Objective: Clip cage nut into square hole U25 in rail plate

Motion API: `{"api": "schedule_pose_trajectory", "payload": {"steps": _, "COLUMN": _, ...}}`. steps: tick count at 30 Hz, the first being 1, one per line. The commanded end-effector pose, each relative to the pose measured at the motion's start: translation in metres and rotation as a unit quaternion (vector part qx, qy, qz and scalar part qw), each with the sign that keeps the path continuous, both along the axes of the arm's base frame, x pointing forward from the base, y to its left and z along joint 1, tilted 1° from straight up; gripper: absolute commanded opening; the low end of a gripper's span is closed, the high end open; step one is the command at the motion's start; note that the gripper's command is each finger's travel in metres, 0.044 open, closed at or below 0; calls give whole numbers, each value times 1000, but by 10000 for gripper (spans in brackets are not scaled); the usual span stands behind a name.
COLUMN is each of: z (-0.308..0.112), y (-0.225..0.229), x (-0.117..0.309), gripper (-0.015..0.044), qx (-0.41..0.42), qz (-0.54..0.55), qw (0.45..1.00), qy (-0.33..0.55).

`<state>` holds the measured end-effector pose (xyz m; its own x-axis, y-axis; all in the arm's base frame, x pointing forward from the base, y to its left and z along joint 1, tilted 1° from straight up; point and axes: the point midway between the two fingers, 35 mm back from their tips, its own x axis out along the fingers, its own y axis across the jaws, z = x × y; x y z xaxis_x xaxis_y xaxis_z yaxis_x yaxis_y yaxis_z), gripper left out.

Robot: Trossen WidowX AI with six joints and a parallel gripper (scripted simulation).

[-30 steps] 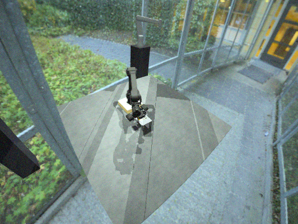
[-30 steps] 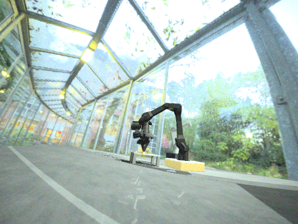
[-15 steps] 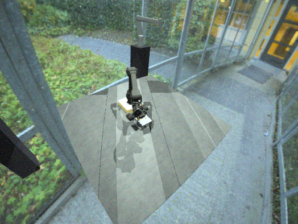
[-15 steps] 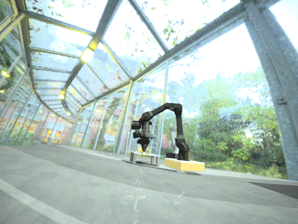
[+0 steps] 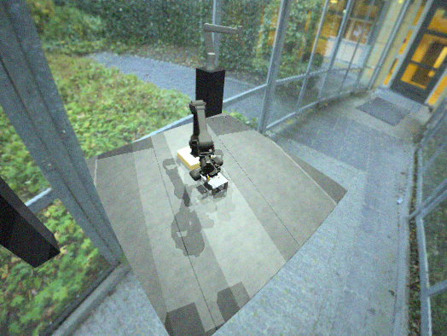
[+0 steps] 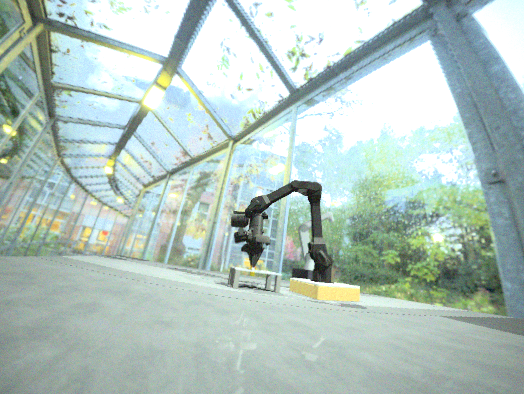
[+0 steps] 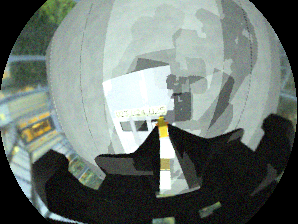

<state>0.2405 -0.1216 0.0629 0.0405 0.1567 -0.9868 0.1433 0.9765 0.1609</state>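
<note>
Wrist view: we get a row of small yellowish print (image 7: 140, 111) along the white plate (image 7: 137, 92) (image 5: 219, 182) (image 6: 267, 273) — too blurry for us to read w/ certainty, so we can't tell which mark is U25. Just below the print we see dark openings (image 7: 132, 125) in the plate, partly cut off from us by the pincer. In the ext. view the plate sits level on grey legs (image 6: 234, 278), like a low bench.

The pincer (image 5: 209, 174) (image 6: 253, 265) (image 7: 162, 127) points down, its fingers nearly closed w/ the yellow nut (image 7: 162, 121) (image 6: 253, 272) btwn the tips. We see the nut at the print-side edge of the openings, at approx. plate height in the ext. view; whether it touches the plate or is in a hole, we can't tell.

The arm (image 5: 198, 124) (image 6: 316, 215) arches over from beside a yellow block w/ a white top (image 5: 187, 159) (image 6: 325, 291) — near the plate, but apart from it.
</note>
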Motion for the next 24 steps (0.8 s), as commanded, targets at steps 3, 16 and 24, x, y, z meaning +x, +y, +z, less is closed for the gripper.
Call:
{"api": "schedule_pose_trajectory", "payload": {"steps": 3, "z": 2, "y": -1, "x": 1, "gripper": 34, "qx": -8, "qz": -3, "qw": 1000, "qy": -4}}
{"api": "schedule_pose_trajectory", "payload": {"steps": 16, "z": 2, "y": 1, "x": 1, "gripper": 34, "qx": -19, "qz": -3, "qw": 1000, "qy": -2}}
{"api": "schedule_pose_trajectory", "payload": {"steps": 24, "z": 2, "y": 2, "x": 1, "gripper": 34, "qx": -32, "qz": -3, "qw": 999, "qy": 0}}
